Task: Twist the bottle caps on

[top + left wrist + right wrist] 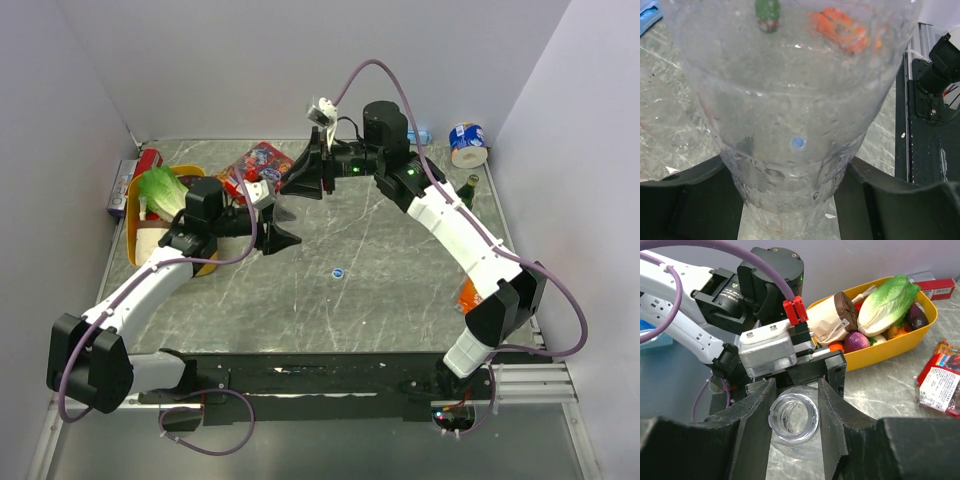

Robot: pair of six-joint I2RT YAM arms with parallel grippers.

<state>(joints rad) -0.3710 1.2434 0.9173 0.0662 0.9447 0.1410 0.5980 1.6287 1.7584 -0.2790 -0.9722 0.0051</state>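
A clear plastic bottle (287,210) is held in the air above the table, left of centre, without a cap. My left gripper (278,228) is shut on its body, which fills the left wrist view (790,100) between the jaws (792,200). My right gripper (298,185) faces the bottle's open neck (794,439), and its fingers (795,412) close on either side of the neck. One tiny blue cap (338,272) lies on the table in the middle, and it shows through the bottle (798,143). A second cap and a second bottle are not clearly in view.
A yellow tray (135,245) of toy food with a lettuce stands at the left (900,342). A red snack packet (257,165) lies at the back. A blue-and-white tin (467,143), a green glass bottle (468,190) and an orange object (468,295) are at the right.
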